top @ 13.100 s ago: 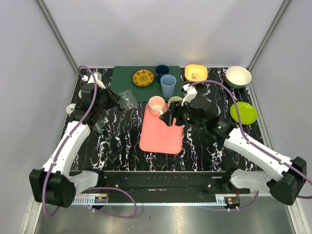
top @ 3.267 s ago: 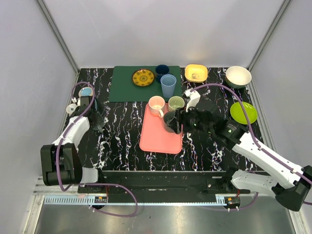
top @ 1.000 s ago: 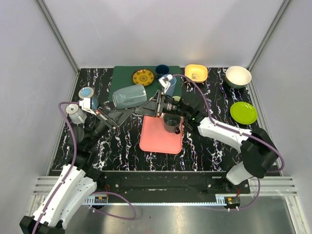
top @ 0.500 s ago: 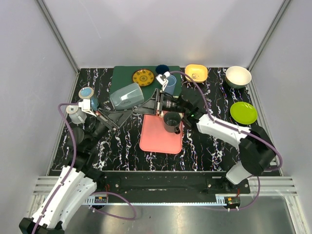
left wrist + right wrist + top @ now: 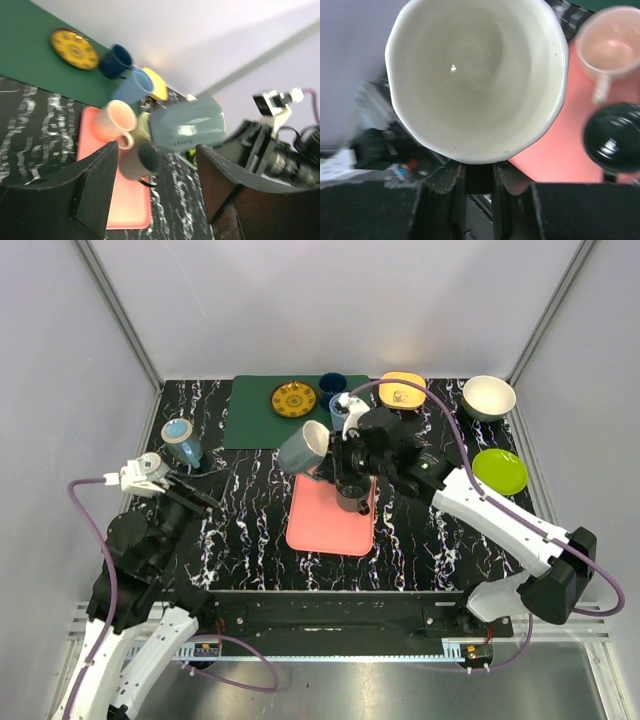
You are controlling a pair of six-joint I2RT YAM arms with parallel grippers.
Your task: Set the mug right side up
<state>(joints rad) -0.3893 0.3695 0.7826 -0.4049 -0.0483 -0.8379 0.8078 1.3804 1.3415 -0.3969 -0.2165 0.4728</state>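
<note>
left arm (image 5: 140, 540) has been drawn back to the left edge, left gripper (image 5: 157, 150) spread with nothing between | grey-blue mug (image 5: 305, 447) is gripped by the right gripper (image 5: 479, 182), held on its side above the far end of the pink tray (image 5: 320, 525), white inside empty | pink mug (image 5: 116, 120), empty, and dark mug (image 5: 137, 160) stand upright on it

From the right wrist, the mug (image 5: 477, 75) leaves the fingers of the right gripper (image 5: 479, 177) in view, the black cup (image 5: 615, 137) runs off the right edge, and the left background is blurred. From the left wrist, the green cup (image 5: 144, 124) sits mostly behind the mug; the fingers (image 5: 95, 190) of the left gripper (image 5: 156, 149) run off the bottom edge.
</note>
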